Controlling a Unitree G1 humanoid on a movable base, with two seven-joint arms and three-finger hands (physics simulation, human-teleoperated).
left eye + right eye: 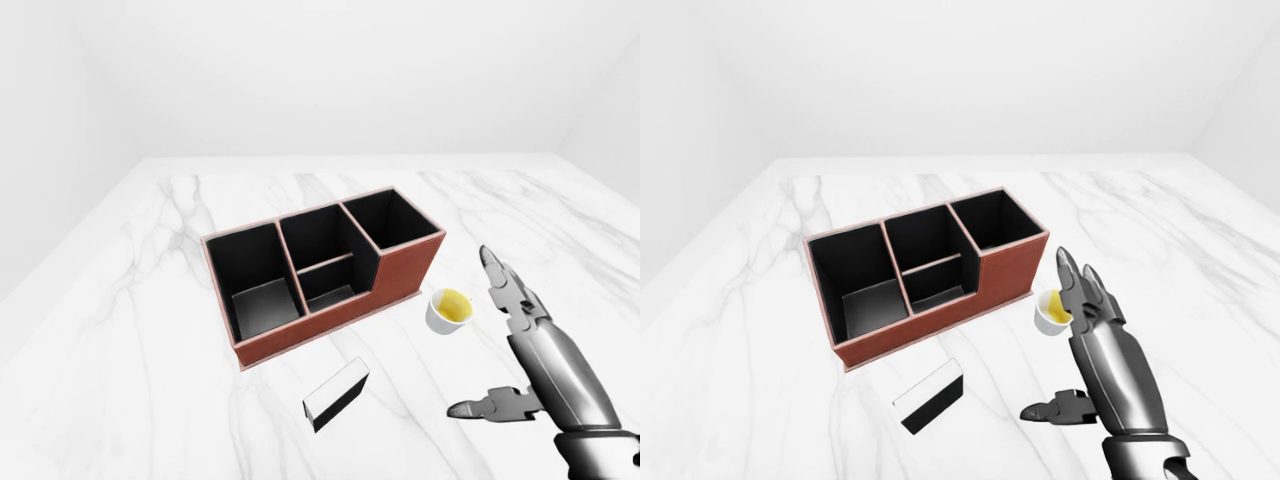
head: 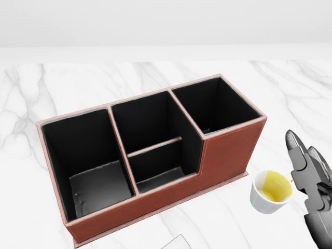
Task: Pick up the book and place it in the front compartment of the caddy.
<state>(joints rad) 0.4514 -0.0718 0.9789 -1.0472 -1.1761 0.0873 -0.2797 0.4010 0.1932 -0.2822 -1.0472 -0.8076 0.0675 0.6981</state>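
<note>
The book (image 1: 336, 393), dark-covered with a white page edge, lies flat on the marble table just below the caddy in the left-eye view. The red-brown caddy (image 1: 402, 272) has black compartments: a large one at left, a middle one split by a low divider, and one at right. All look empty. My right hand (image 1: 474, 335) hovers open to the right of the book, fingers (image 1: 508, 287) stretched up beside the cup and thumb pointing left. It holds nothing. My left hand is not in view.
A small white cup (image 1: 449, 311) with yellow liquid stands by the caddy's right end, close to my right fingers (image 2: 306, 166). The marble table (image 1: 150, 360) spreads wide on all sides, with white walls beyond.
</note>
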